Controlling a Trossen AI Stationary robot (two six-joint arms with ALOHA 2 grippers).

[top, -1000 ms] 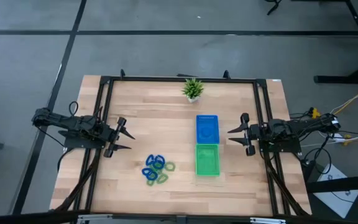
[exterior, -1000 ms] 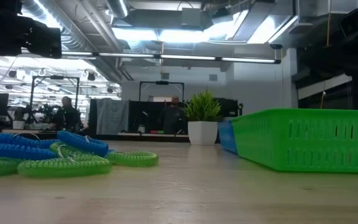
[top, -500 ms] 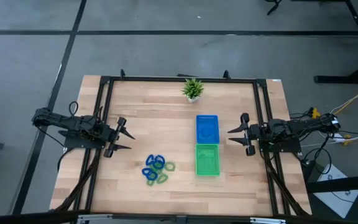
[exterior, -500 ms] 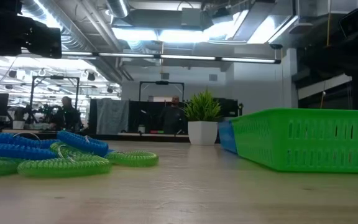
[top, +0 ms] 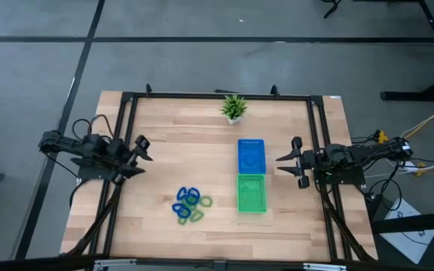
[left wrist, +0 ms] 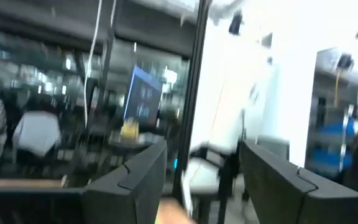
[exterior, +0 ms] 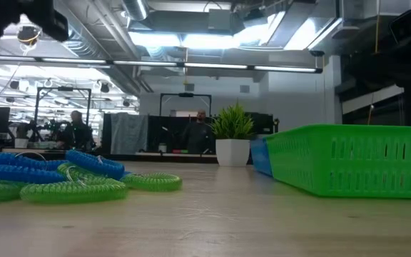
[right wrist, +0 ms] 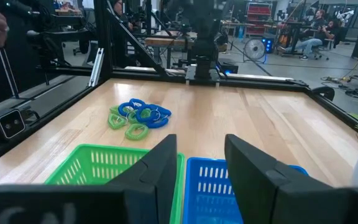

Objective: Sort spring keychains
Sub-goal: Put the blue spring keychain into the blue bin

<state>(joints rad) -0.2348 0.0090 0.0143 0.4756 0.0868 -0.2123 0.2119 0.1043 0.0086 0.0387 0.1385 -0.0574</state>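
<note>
The table [top: 202, 135] is pale wood in smooth matt planks, framed by dark matt metal rails [top: 217, 95]. The keychains [top: 190, 205] are coiled plastic, blue and light green, with a slight gloss, lying near the left gripper [top: 137, 155]. Beside the right gripper [top: 286, 167], the blue tray [top: 252, 143] and green tray [top: 252, 208] are slotted plastic, faintly shiny. Both grippers look like dark matt plastic or metal. The plant [top: 233, 106] has spiky plastic-looking leaves in a smooth white pot.
</note>
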